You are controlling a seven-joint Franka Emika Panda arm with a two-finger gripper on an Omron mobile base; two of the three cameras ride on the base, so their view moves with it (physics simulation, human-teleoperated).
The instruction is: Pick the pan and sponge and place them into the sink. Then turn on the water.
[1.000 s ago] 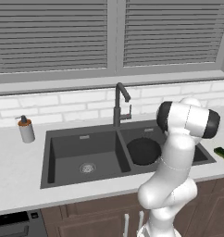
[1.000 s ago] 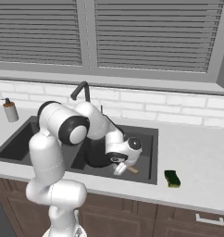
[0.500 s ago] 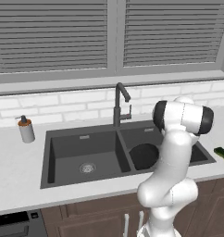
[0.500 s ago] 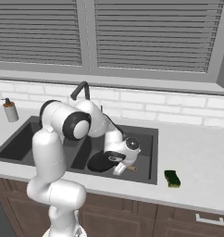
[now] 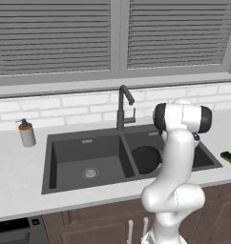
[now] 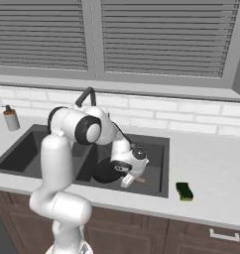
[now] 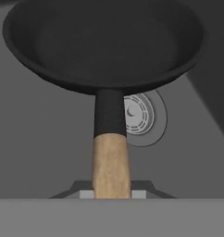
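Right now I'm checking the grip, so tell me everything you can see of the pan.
The pan is round, shallow and black, with a matte inside and nothing in it. Its straight handle starts black at the rim and turns to pale wood toward the tool, which is shut on that wooden end. The pan is held tilted over the right basin of the sink, above the round metal drain.
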